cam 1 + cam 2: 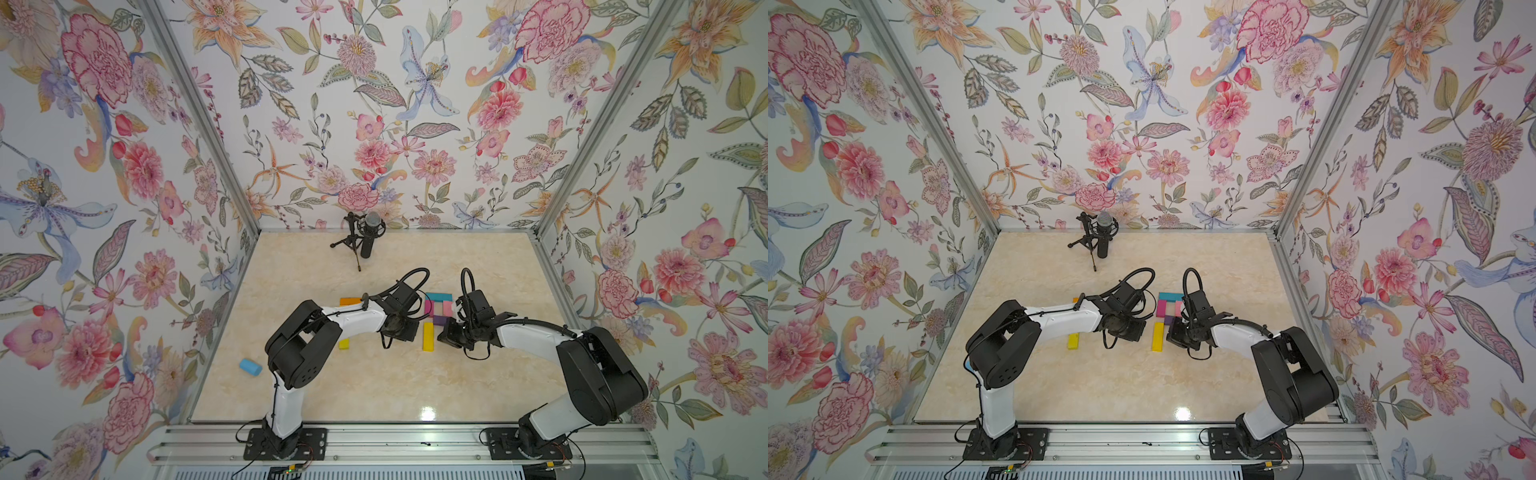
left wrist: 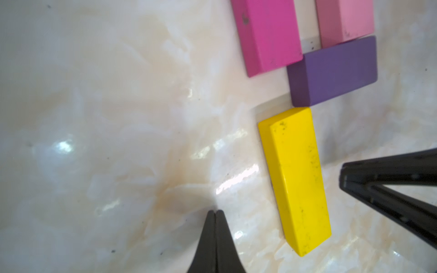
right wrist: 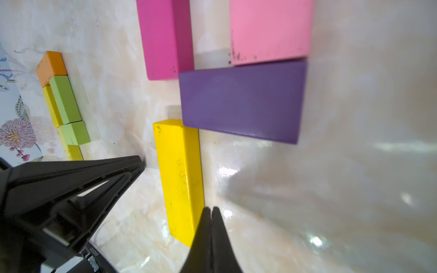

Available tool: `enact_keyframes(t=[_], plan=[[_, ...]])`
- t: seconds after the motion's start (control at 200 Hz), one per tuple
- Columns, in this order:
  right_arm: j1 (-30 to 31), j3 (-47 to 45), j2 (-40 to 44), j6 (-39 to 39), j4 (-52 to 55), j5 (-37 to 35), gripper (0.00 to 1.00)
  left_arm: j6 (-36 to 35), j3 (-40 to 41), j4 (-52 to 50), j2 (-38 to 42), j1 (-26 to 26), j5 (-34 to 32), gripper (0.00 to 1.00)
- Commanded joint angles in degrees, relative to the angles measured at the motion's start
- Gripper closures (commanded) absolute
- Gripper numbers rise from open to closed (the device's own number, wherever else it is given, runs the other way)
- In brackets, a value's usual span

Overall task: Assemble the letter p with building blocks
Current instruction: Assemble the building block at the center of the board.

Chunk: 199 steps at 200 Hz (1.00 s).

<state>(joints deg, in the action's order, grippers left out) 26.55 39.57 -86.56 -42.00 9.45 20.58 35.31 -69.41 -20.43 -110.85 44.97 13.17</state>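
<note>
Five building blocks lie flat in a p-like group: a teal block (image 1: 438,296) at the far end, a magenta block (image 1: 428,308) and a pink block (image 1: 447,308) side by side, a purple block (image 1: 439,320) across them, and a long yellow block (image 1: 428,336) as the stem. The purple block (image 2: 332,73) sits slightly askew against the yellow block (image 2: 298,177). My left gripper (image 2: 215,211) is shut and empty, on the marble a short way from one long side of the stem. My right gripper (image 3: 211,208) is shut and empty, right beside the yellow block's (image 3: 179,175) other long side.
Spare blocks lie to the left: an orange block (image 3: 50,66), two lime green blocks (image 3: 63,99) beside two yellow blocks (image 3: 50,106), and a light blue piece (image 1: 250,367) near the left wall. A black microphone (image 1: 370,235) on a tripod stands at the back.
</note>
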Motion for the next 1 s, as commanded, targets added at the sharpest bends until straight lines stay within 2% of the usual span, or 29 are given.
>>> enact_keyframes(t=[0.0,0.25,0.49,0.991], plan=[[0.69,-2.86,4.0,-0.11,3.01,-0.11,1.0,-0.6,2.47,-3.75,1.99,-0.7,-3.17,1.0],[4.67,-5.14,7.63,-2.6,2.96,-0.79,1.0,-1.03,4.09,-1.81,3.79,-0.67,-2.8,1.0],[7.33,-2.5,3.16,-3.22,1.95,-2.18,1.0,-1.11,5.16,-1.09,4.58,-0.7,-2.75,1.0],[7.78,2.06,-3.2,-2.48,0.78,-1.7,1.0,-1.76,5.16,-0.82,3.88,-1.37,-2.36,1.0]])
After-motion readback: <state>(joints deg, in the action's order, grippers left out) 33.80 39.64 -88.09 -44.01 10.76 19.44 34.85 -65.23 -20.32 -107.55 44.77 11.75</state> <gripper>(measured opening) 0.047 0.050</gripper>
